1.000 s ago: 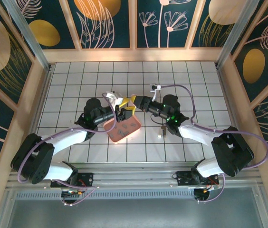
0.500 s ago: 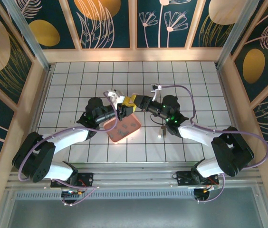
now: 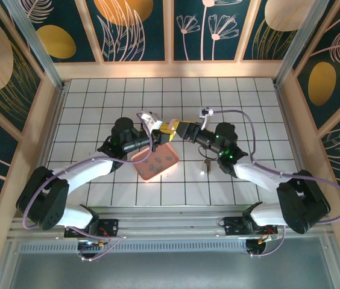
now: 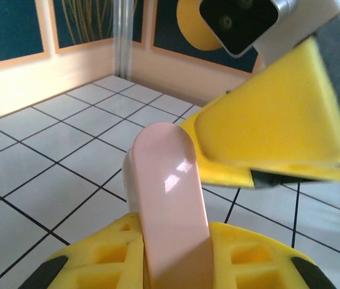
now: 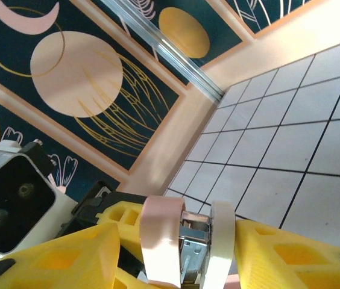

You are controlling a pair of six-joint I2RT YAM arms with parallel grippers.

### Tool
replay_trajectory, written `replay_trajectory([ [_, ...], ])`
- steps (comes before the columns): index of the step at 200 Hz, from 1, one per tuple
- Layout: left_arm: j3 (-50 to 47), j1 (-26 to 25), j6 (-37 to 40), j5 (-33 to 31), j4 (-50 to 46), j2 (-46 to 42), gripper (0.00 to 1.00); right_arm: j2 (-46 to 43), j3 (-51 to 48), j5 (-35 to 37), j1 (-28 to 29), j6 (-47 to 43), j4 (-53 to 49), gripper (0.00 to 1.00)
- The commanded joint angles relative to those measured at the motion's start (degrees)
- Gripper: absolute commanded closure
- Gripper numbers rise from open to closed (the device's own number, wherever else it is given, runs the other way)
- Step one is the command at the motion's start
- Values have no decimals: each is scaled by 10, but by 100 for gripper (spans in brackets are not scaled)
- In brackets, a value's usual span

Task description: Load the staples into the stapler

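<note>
The whitish-pink stapler (image 4: 170, 198) is held up above the floor, its rounded end sticking out past the yellow fingers of my left gripper (image 4: 176, 241), which is shut on it. In the right wrist view the stapler (image 5: 158, 235) shows end-on, pink lid and white base parted with metal between. My right gripper (image 5: 176, 241) is open around it, with a gap at the pink side. From above, the left gripper (image 3: 158, 137) and right gripper (image 3: 173, 129) meet tip to tip above the pink tray (image 3: 143, 171). The staples (image 3: 152, 162) lie as dark slivers in the tray.
A small dark and white object (image 3: 205, 165) lies on the tiles under the right forearm. The right arm's purple cable (image 3: 245, 123) loops over the tiles. Wooden walls ring the tiled floor (image 3: 97, 102).
The left gripper has closed on the stapler. The right gripper's jaws have spread apart. Both grippers have shifted slightly to the right.
</note>
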Motion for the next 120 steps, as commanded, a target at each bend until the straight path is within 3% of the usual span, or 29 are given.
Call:
replay_trajectory([
  [1,19,3,57,33,-47,2,100,-48,-14,-52,-19,-47,-6,46],
  [25,26,3,120,68,-93,-4,100,-83,-22,-111,-81,-117,-43,46],
  [51,40,4,190,99,-154,-10,100,-119,-13,-157,-120,-273,-142,46],
  [82,56,5,267,128,-214,-13,100,-164,-24,-229,-125,-532,-238,45],
  [120,64,5,353,158,-258,-16,100,-158,16,-236,-113,-746,-378,43],
])
